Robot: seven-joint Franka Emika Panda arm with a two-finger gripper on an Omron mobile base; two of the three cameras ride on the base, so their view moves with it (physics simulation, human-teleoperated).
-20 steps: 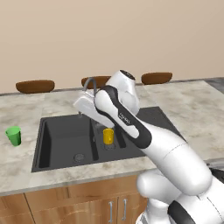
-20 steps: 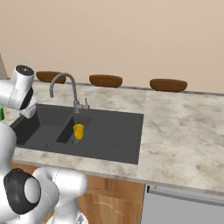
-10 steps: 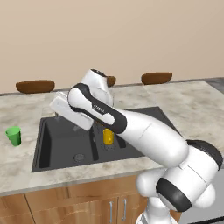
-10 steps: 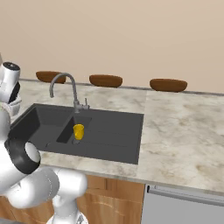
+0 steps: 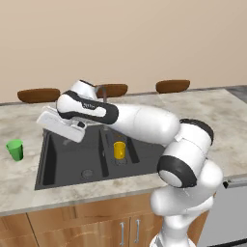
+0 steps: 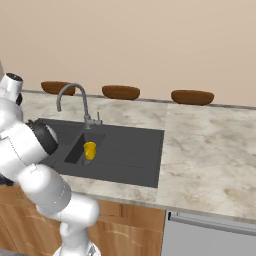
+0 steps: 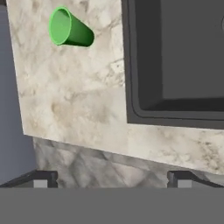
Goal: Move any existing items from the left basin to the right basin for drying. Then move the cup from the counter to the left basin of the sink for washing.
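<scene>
The green cup (image 5: 15, 149) stands upright on the counter (image 5: 19, 178), left of the sink (image 5: 43, 181). In the hand view the cup (image 7: 68, 29) is at the upper left, with the left basin (image 7: 175, 57) at the right. My gripper (image 5: 58, 130) hovers over the left basin's (image 5: 72, 157) left rim, a short way right of the cup. It (image 7: 113, 179) is open with nothing between its fingertips (image 7: 41, 179). A yellow-orange cup (image 5: 119, 149) stands in the narrow right basin (image 5: 126, 161). The same yellow-orange cup (image 6: 90, 150) shows in the right base view.
The gooseneck faucet (image 6: 70, 95) rises behind the sink. Brown oval objects (image 5: 38, 95) line the back of the counter. My arm (image 5: 140, 123) stretches across the sink. A flat dark area (image 6: 130, 155) lies right of the narrow basin.
My arm has swung left across the sink, carrying the open hand from above the basins' divider to the left basin's left rim. Both cups stay put.
</scene>
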